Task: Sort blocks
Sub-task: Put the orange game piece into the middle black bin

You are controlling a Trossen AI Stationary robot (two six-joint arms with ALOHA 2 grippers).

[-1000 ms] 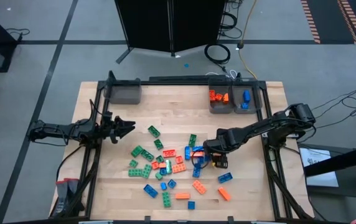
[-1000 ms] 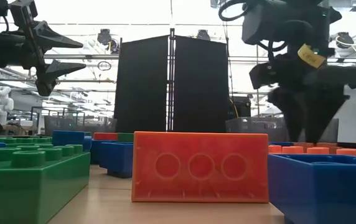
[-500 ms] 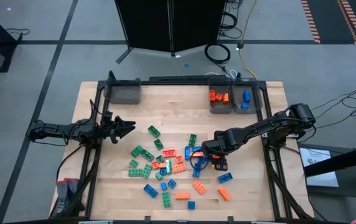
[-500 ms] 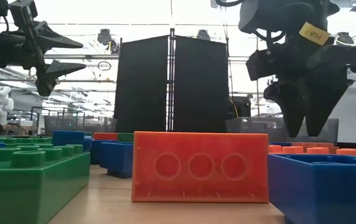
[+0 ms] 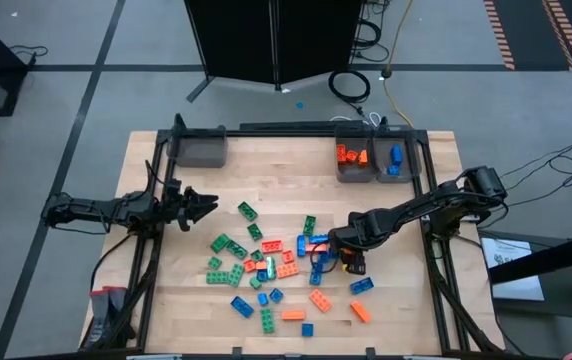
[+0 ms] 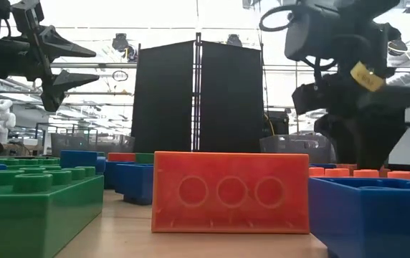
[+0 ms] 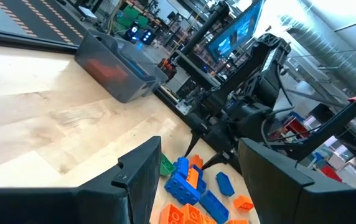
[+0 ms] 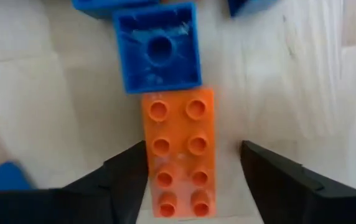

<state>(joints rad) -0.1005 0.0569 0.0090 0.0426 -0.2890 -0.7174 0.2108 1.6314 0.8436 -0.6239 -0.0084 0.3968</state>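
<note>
From above, the right gripper (image 5: 347, 262) hides most of what lies under it near the right side of the desk (image 5: 416, 310), but its wrist camera shows an orange eight-stud block (image 8: 180, 158) lying flat, studs up, between the spread fingers (image 8: 128, 177), its near end just in sight and its long axis running straight away from the wrist toward a blue square block (image 8: 159, 53) that touches its far end, hollow side up. The jaws stand apart on either side of the orange block, not clenched on it, and I cannot tell whether they touch it. The left gripper (image 5: 206, 206) hangs at the desk's left edge, jaws parted and empty, well clear of the scattered blocks (image 5: 256, 265)
</note>
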